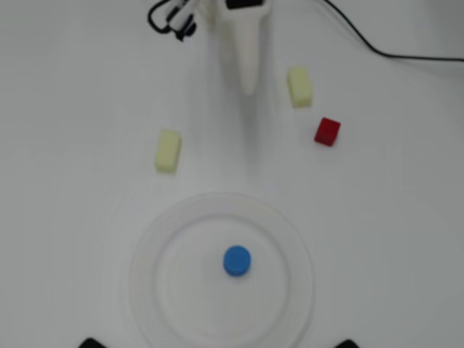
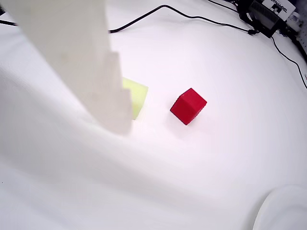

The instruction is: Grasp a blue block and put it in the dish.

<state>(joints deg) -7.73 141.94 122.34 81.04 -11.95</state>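
Observation:
The blue block, a small round blue cylinder, lies near the middle of the dish, a large white plate at the bottom centre of the overhead view. The dish's rim shows at the lower right corner of the wrist view. My white gripper hangs at the top centre, well away from the dish, its jaws together in one tapered point and empty. In the wrist view one finger fills the upper left. The blue block is out of the wrist view.
A red cube and a pale yellow block lie right of the gripper. Another yellow block lies to the left. A black cable runs across the top right.

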